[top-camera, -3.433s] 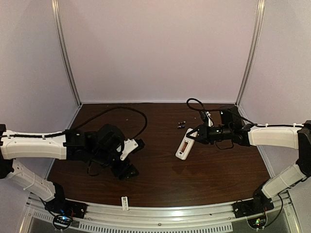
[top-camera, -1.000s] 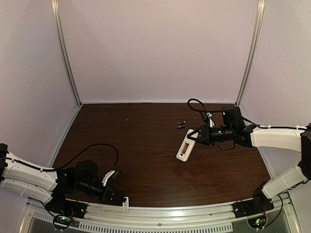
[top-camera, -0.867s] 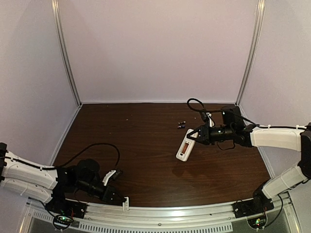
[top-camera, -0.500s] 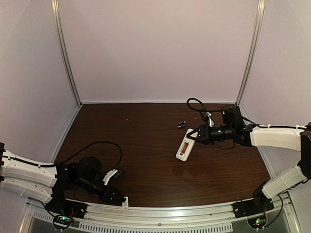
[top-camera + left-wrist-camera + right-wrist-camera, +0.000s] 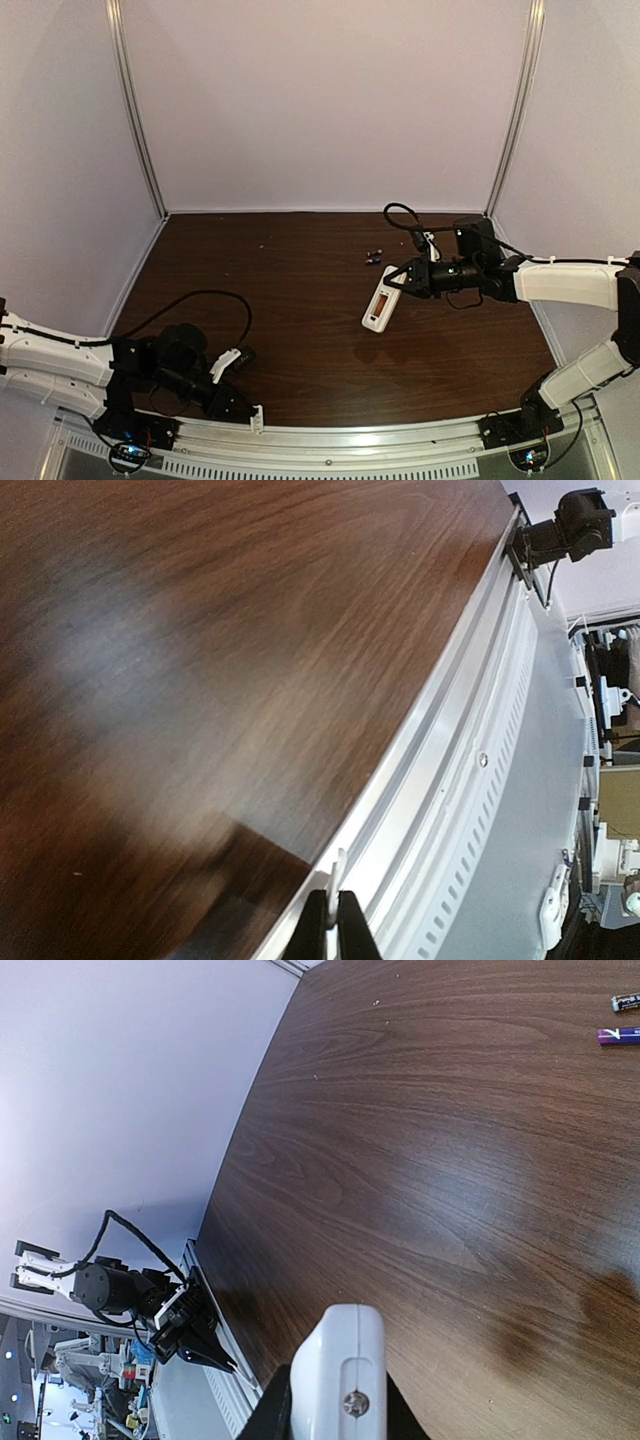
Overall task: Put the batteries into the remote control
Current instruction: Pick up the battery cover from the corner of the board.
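Note:
The white remote control (image 5: 380, 300) hangs tilted over the middle-right of the table, its recessed bay facing up. My right gripper (image 5: 402, 282) is shut on its far end; in the right wrist view the remote's end (image 5: 338, 1380) fills the gap between the fingers (image 5: 275, 1405). Two small batteries (image 5: 375, 258) lie on the table just beyond it, seen apart in the right wrist view (image 5: 620, 1035). My left gripper (image 5: 246, 411) is low at the front rail, shut on a thin white plastic piece (image 5: 335, 875) that stands on edge there.
A silver perforated rail (image 5: 330, 440) runs along the table's near edge. Black cables loop over the wood by the left arm (image 5: 215, 298) and behind the right wrist (image 5: 400, 212). White walls enclose the back and sides.
Over the last seconds the left arm swung from the table's middle-left down to the front rail. In the last second it only shifted slightly. The right arm and remote have not moved.

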Available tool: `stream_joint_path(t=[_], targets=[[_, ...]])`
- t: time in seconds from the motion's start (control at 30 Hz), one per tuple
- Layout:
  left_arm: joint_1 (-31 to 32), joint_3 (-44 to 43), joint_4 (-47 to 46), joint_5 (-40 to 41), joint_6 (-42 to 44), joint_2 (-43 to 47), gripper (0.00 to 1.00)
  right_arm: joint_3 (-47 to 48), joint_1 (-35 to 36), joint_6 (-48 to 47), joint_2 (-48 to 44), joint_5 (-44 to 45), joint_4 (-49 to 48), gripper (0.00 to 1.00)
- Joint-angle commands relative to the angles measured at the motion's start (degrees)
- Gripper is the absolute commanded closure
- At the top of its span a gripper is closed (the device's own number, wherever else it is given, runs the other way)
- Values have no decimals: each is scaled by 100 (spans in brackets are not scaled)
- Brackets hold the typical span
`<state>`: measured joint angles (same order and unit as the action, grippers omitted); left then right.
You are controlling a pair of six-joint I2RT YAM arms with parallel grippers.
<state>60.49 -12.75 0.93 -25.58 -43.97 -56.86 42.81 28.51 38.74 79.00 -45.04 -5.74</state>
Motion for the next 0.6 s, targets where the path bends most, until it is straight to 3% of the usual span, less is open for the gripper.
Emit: stream_joint_path(t=[0.0,0.33,0.57], targets=[[43,-377,-1869,-114,424,-22,100,79,-32,-52,67,-47,-99,100],[450,-861,-851,218,1677,218,100,101,-37,-77,46,-41,-35,100],[472,-734,-739,493,1440,256,100,162,-36,-95,58,-23,24,100]])
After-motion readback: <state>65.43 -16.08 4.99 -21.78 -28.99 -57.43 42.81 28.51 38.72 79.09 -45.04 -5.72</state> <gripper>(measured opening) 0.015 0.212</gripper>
